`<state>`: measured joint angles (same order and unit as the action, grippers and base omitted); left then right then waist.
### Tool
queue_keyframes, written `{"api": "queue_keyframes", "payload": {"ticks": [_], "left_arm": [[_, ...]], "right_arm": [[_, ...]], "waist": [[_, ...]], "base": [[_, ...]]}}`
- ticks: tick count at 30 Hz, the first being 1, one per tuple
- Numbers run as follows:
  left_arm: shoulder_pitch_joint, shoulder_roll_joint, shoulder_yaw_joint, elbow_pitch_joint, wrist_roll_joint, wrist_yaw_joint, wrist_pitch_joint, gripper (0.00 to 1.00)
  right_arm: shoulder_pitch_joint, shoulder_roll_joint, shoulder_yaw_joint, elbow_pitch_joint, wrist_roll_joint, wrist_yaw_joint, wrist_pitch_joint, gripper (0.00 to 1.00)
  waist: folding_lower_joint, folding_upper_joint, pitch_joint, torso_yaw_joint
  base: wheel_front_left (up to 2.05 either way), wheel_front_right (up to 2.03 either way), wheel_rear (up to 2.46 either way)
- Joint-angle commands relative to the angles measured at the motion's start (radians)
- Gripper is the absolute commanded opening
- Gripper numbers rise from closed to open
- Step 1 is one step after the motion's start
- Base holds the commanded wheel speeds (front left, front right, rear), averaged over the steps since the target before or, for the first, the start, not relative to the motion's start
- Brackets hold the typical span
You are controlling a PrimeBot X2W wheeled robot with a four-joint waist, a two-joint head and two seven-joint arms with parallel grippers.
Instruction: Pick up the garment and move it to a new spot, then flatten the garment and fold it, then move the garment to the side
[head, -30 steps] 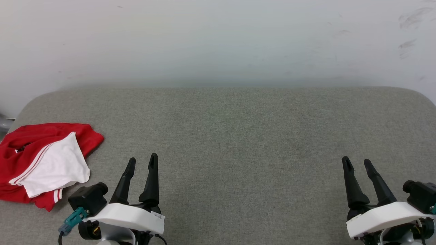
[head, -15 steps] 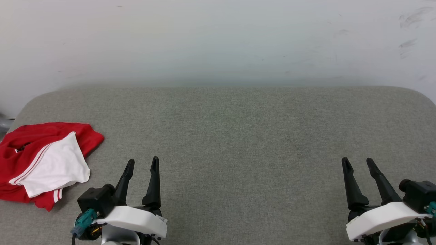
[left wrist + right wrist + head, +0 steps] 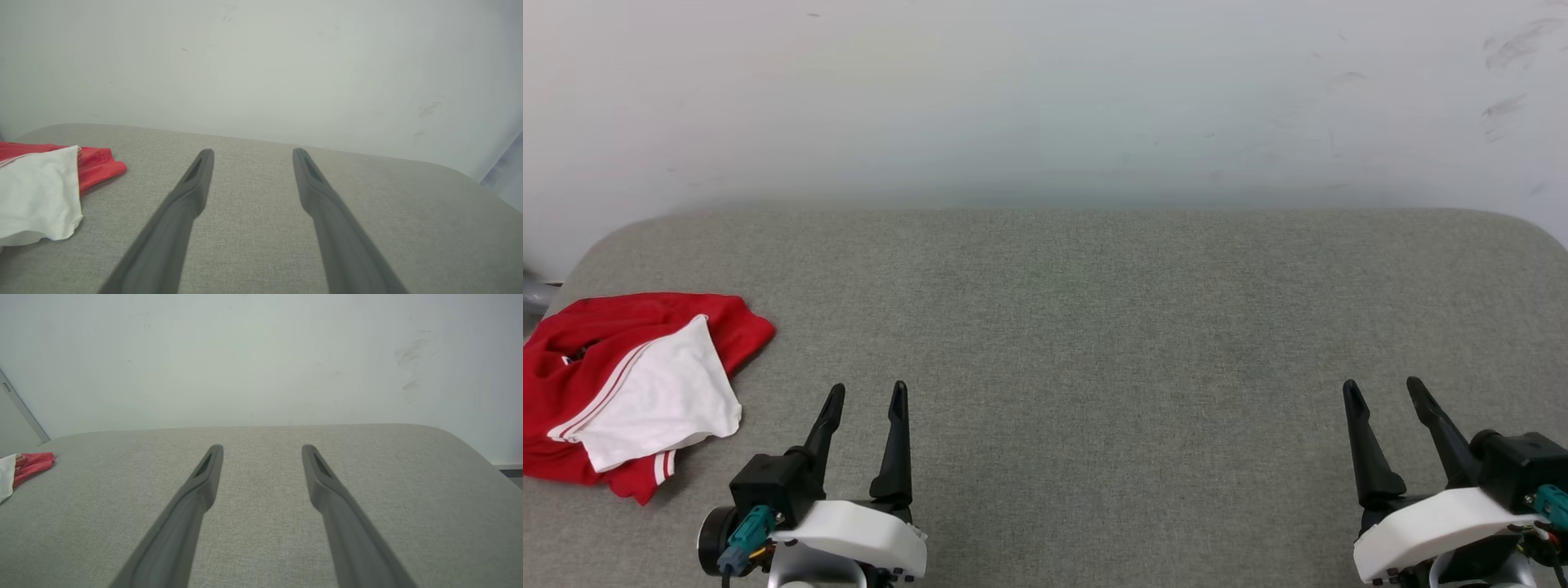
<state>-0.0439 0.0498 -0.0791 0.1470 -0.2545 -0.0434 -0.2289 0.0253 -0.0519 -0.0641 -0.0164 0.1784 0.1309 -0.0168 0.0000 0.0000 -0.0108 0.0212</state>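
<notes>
1. Head view: a bright red garment [image 3: 572, 384] lies crumpled at the left edge of a grey, cloth-covered tabletop [image 3: 1094, 327], below a plain pale wall [image 3: 1045, 98]. The left end effector [image 3: 867, 389] sits just right of the garment and does not touch it. Its two dark fingers are spread apart with nothing between them. The right end effector [image 3: 1383, 384] is well apart from the garment, at the opposite side, and is likewise spread and empty.
2. Left wrist view: looking along the left fingers, the gap between them is wide and shows bare grey cloth. The garment lies to the left of them. Its white sleeve panel [image 3: 36, 196] is nearest and a red fold lies behind it.
3. Right wrist view: the right fingers stand wide apart over bare cloth. The garment is a small patch of red and white at the far left edge.
4. Handling, as a judgement: the pick-up has not begun. The garment looks light, soft and limp, so it will probably sag and drape when lifted, and loose layers may slide over one another. A raised edge seems the best place to pinch, such as the red corner [image 3: 752, 331] nearest the left end effector or the striped trim [image 3: 662, 468]. The flat middle looks a poorer hold.
</notes>
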Motion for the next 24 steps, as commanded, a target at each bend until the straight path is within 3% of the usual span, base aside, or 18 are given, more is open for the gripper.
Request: {"api": "queue_keyframes", "payload": {"ticks": [1, 24], "left_arm": [[0.000, 0.001, -0.001, 0.001, 0.021, 0.005, -0.009, 1.00], [-0.011, 0.001, 0.009, 0.033, 0.060, 0.022, -0.038, 1.00]], "right_arm": [[0.006, 0.002, -0.002, -0.010, -0.019, 0.000, -0.002, 1.00], [0.009, 0.003, 0.001, -0.024, -0.071, 0.000, -0.022, 1.00]], "waist": [[0.0000, 0.0000, 0.000, 0.000], [0.0000, 0.0000, 0.005, 0.025]], "base": [[0.00, 0.00, 0.00], [0.00, 0.00, 0.00]]}}
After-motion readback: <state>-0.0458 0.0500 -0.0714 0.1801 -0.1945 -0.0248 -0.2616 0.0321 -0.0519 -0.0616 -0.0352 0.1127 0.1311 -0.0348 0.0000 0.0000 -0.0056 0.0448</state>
